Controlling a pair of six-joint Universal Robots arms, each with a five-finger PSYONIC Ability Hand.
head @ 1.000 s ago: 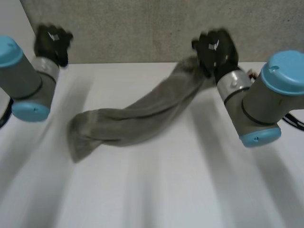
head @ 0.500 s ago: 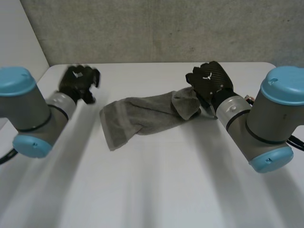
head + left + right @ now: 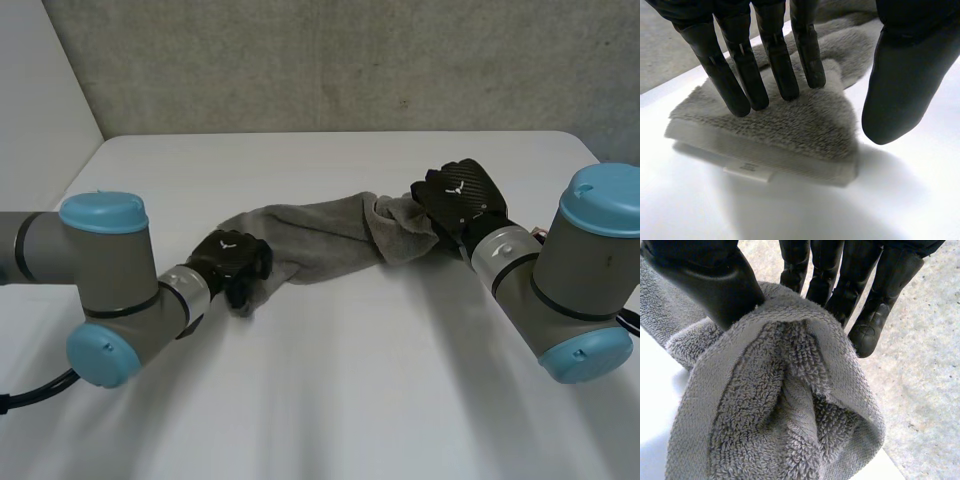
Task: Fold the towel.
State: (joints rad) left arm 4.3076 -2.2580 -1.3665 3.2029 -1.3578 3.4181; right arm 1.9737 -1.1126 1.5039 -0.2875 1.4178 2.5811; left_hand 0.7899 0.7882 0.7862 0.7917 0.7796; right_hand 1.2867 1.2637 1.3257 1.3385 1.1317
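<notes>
The grey towel (image 3: 320,232) is stretched in a bunch across the middle of the white table (image 3: 330,400). Its right end is kept pinched between the thumb and fingers of the right hand (image 3: 458,195). The left hand (image 3: 232,262), held clear of the cloth 0.5 s earlier, is now brought onto the left end, with its fingers (image 3: 777,60) straight and spread.

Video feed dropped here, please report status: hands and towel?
Left hand open, fingers on towel end. Right hand pinching other end, bunched. Towel not folded; nothing blocking.

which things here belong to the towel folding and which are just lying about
For the job:
grey towel
left robot hand, open at one end
right robot hand, pinching the other end

Just surroundings:
white table
grey wall
</notes>
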